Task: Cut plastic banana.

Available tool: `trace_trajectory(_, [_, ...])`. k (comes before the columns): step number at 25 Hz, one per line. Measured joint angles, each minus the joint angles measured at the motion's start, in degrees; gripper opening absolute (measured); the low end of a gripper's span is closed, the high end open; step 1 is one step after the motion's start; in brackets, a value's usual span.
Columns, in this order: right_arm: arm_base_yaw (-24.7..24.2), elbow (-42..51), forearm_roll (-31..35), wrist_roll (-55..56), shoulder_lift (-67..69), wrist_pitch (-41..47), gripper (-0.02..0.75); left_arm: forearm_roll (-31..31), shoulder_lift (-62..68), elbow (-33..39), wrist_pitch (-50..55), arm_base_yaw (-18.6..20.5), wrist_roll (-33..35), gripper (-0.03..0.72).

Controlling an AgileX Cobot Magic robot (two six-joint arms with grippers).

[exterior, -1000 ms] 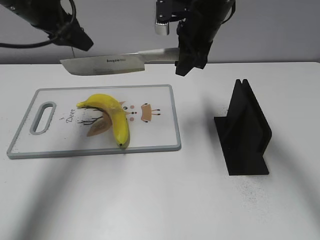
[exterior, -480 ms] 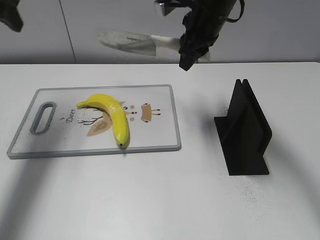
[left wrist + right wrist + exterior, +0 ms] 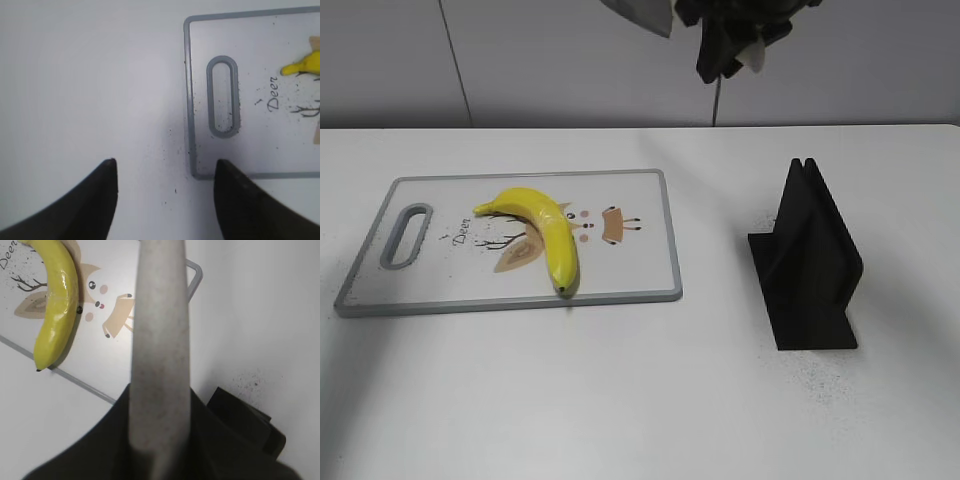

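The yellow plastic banana [image 3: 538, 225] lies whole on the white cutting board [image 3: 635, 270], stem end to the left. It also shows in the right wrist view [image 3: 57, 310], and its stem tip shows in the left wrist view [image 3: 304, 64]. My right gripper [image 3: 725, 40] is high at the top edge, shut on a knife [image 3: 160, 330]. Only a bit of the blade [image 3: 645, 12] shows in the exterior view. My left gripper [image 3: 165, 172] is open and empty above the table, just off the board's handle-slot corner [image 3: 192, 172]. It is out of the exterior view.
A black knife stand [image 3: 810, 265] stands on the white table to the right of the board, and shows in the right wrist view [image 3: 245, 422]. The board has a grey rim and a handle slot [image 3: 405, 235] at its left end.
My right gripper has lifted the knife up and to the right, from level over the board's far edge to the top of the view. My left arm has left the exterior view.
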Motion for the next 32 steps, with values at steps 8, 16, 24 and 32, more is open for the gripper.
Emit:
trace_trajectory(8, [0.0, 15.7, 0.0, 2.9, -12.7, -0.1, 0.197, 1.3, -14.3, 15.7, 0.1, 0.0, -0.2, 0.589])
trace_trajectory(16, [0.0, 37.5, 0.1, 7.7, -28.1, -5.2, 0.197, 2.8, -35.4, 31.9, 0.3, 0.0, -0.2, 0.589])
trace_trajectory(24, [0.0, 56.6, 0.1, 10.7, -40.1, -13.6, 0.197, 2.8, -56.4, 43.1, 0.3, 0.0, -1.8, 0.589])
trace_trajectory(32, [0.0, 64.6, 0.0, 13.9, -48.3, -16.8, 0.197, 2.8, -77.6, 52.8, -0.1, 0.0, -2.2, 0.578])
